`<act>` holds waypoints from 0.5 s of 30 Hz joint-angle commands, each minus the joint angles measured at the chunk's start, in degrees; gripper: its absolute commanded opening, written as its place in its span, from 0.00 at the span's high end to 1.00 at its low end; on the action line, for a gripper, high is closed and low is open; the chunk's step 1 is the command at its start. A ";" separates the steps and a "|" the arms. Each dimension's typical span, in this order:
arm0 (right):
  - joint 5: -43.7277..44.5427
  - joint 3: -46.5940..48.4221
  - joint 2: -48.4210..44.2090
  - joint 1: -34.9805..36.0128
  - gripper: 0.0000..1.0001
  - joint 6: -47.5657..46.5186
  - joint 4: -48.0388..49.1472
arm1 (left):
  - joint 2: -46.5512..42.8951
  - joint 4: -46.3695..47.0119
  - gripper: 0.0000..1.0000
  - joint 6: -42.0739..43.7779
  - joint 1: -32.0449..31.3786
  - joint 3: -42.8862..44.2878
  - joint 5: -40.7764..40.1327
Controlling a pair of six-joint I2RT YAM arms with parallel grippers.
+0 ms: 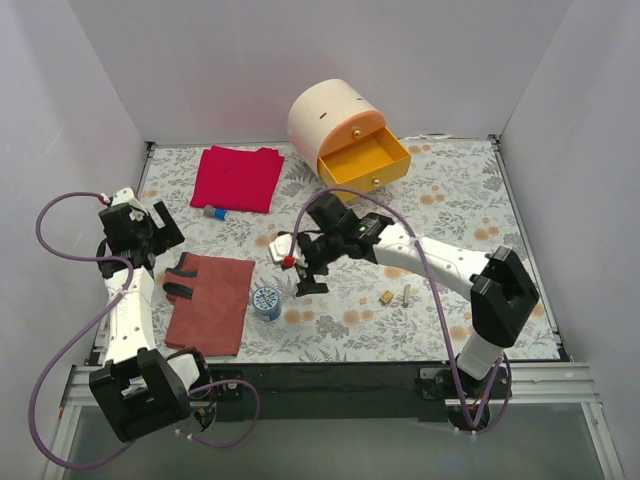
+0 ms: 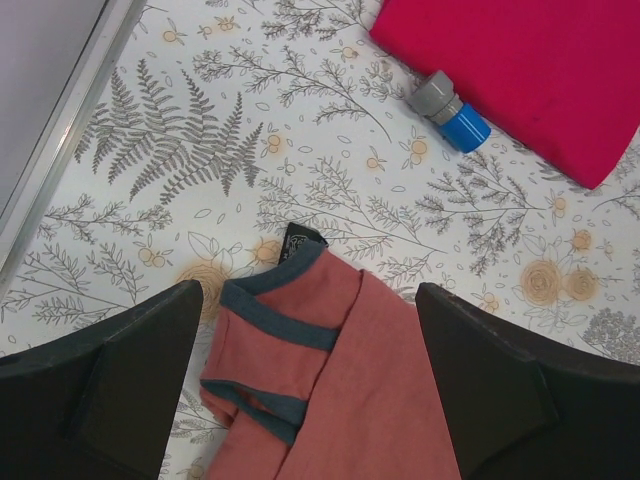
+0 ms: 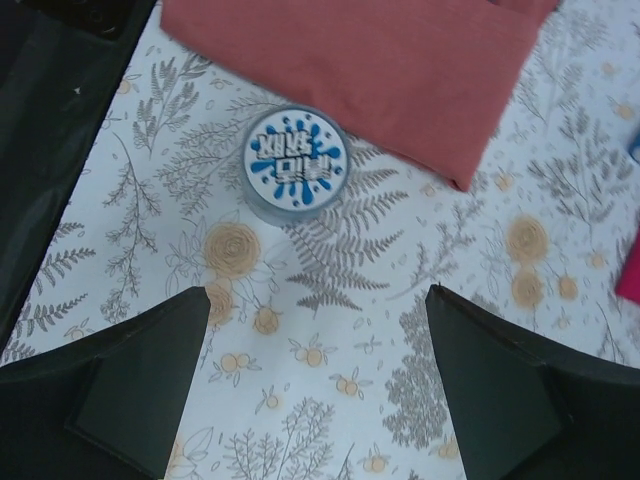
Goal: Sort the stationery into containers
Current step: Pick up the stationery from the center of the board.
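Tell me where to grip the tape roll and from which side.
Grip the tape roll across its round side wall, straight down from above: it lies flat, label up. The rust cloth sits close beside it, so probably keep the right hand off that edge.

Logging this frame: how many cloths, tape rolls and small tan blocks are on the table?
Cloths: 2, red cloth and rust cloth
Tape roll: 1
Tan blocks: 2
Total: 5
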 commanded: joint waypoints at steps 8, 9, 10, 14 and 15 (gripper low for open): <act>3.51 16.28 14.33 9.93 0.02 -8.50 -9.18 | -6.49 -3.85 0.11 -1.63 -0.27 -0.79 -3.74; 3.33 17.25 15.22 9.93 0.02 -7.89 -9.62 | -7.10 -4.11 0.11 -2.25 -0.36 -0.79 -3.56; 3.15 18.39 16.10 9.93 0.02 -7.62 -10.06 | -7.20 -4.73 0.11 -2.43 -0.36 -0.79 -3.39; 2.36 25.33 21.72 10.01 0.02 -7.44 -15.23 | -8.08 -6.05 0.11 -2.60 -0.45 -0.70 -3.12; 2.27 26.22 22.52 10.01 0.02 -7.71 -16.21 | -8.16 -6.22 0.11 -2.43 -0.54 -0.70 -3.12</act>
